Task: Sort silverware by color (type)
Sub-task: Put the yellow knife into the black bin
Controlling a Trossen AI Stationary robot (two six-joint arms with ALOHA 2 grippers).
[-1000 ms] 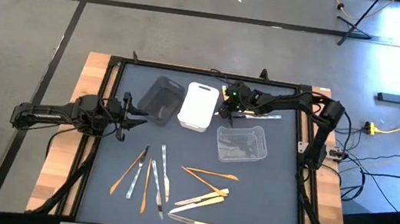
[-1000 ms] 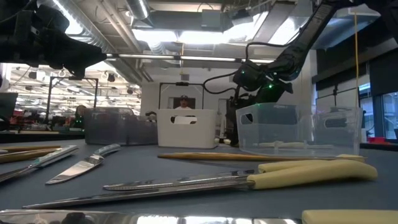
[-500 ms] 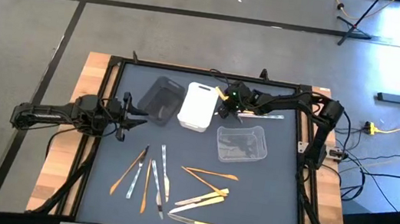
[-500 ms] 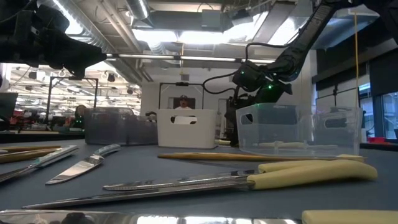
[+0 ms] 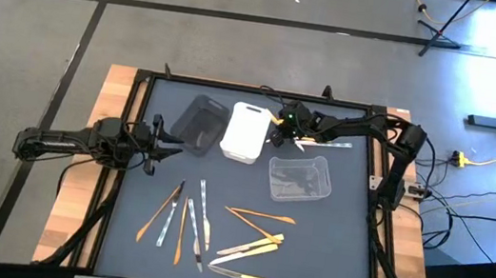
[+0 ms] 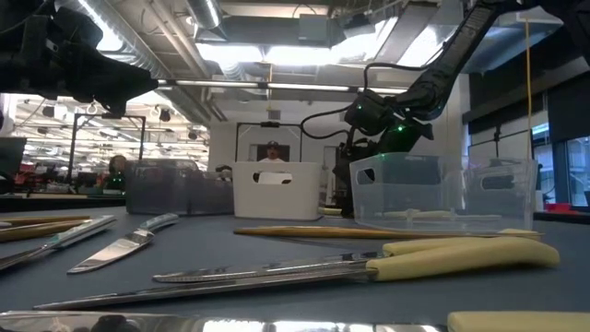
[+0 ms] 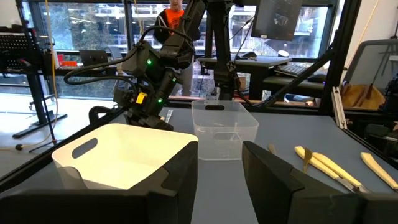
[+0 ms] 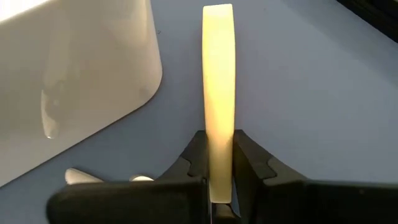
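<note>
Right wrist view shows the right gripper [image 8: 211, 177] with its jaws closed tight on the handle of a pale yellow utensil [image 8: 217, 93], which juts straight out ahead of the fingers above the grey counter [image 8: 323, 106]; the white bin [image 8: 74, 68] stands just beside it. In the high view this gripper [image 5: 285, 136] sits at the far side of the counter, between the white bin [image 5: 246, 131] and the clear tray [image 5: 300, 180]; a dark tray [image 5: 198, 121] lies on the white bin's other side. The left gripper [image 5: 163, 139] hovers at the counter's left edge, near the dark tray, jaws parted with a clear gap and holding nothing; its own view shows the two dark fingers [image 7: 180, 180] apart. Most of the rest of the silverware [image 5: 217, 231] lies loose on the near half of the counter: orange-brown and silver-grey pieces in a group to the left, pale yellow-handled and orange-brown ones to the right. Whether any pieces sit inside the clear tray cannot be told. A person [image 6: 272, 152] shows far behind the counter in the low view.
</note>
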